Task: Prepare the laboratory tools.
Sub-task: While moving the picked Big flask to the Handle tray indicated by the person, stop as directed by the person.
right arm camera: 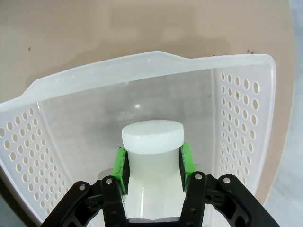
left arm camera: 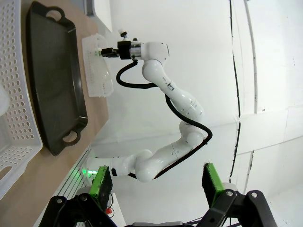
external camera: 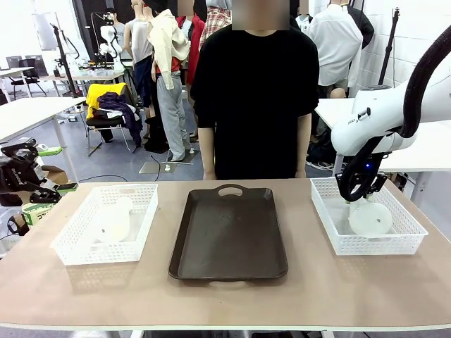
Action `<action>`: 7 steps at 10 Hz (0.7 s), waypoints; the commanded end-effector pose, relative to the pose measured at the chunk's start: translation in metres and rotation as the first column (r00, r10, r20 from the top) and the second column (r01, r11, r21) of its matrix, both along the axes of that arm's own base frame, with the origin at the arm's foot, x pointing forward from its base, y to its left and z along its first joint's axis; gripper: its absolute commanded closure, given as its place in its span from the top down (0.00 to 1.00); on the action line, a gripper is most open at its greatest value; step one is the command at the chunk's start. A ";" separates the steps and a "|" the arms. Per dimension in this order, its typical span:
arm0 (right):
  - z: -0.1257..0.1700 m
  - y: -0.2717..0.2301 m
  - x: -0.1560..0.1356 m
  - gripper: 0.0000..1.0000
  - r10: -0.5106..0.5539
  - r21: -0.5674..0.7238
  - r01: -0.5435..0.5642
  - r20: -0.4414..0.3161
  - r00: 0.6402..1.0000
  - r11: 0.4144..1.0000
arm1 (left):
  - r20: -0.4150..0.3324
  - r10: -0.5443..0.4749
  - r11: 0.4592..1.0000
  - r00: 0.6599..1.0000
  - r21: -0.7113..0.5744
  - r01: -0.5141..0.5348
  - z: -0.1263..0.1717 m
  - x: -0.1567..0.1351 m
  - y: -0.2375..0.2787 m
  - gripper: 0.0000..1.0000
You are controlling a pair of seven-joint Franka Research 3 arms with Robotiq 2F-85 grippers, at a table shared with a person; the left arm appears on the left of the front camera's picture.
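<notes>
One frosted white flask [external camera: 371,219] sits inside the right basket [external camera: 406,229]. My right gripper [external camera: 360,189] reaches down into that basket and is shut on the flask's neck. In the right wrist view the green pads [right arm camera: 120,170] press both sides of the neck just under the flask's white cap [right arm camera: 152,137], with the right gripper [right arm camera: 152,163] over the basket floor [right arm camera: 94,118]. A second flask [external camera: 113,222] lies on its side in the left basket [external camera: 65,252]. My left gripper [external camera: 29,184] hangs off the table's left end, open and empty [left arm camera: 157,184].
A dark brown tray [external camera: 229,236] with handles lies between the two baskets. A person in a black shirt [external camera: 254,91] stands at the far edge behind the tray. In the left wrist view the tray [left arm camera: 52,85] and the left basket [left arm camera: 16,109] show sideways.
</notes>
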State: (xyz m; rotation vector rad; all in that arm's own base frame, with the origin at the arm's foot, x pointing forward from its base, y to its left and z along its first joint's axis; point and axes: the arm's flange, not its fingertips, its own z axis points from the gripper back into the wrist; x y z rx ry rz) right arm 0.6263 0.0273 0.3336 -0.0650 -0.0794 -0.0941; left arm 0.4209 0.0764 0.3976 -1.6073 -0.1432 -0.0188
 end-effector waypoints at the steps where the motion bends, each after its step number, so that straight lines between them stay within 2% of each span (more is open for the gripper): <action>1: 0.009 0.001 -0.006 0.00 0.006 0.019 -0.006 -0.007 1.000 1.000 | 0.005 0.007 1.000 1.000 0.007 -0.007 0.002 0.000 0.001 1.00; 3: 0.038 0.004 -0.018 0.00 0.007 0.011 -0.007 0.020 1.000 1.000 | 0.005 0.007 1.000 1.000 0.007 -0.007 0.002 0.000 0.001 1.00; 6: 0.098 0.007 -0.048 0.00 0.027 0.025 -0.029 0.074 0.997 0.999 | 0.005 0.007 1.000 1.000 0.007 -0.007 0.002 0.000 0.001 1.00; 7: 0.108 0.008 -0.057 0.00 0.033 0.033 -0.036 0.082 0.996 0.999 | 0.005 0.007 1.000 1.000 0.007 -0.007 0.002 0.000 0.001 1.00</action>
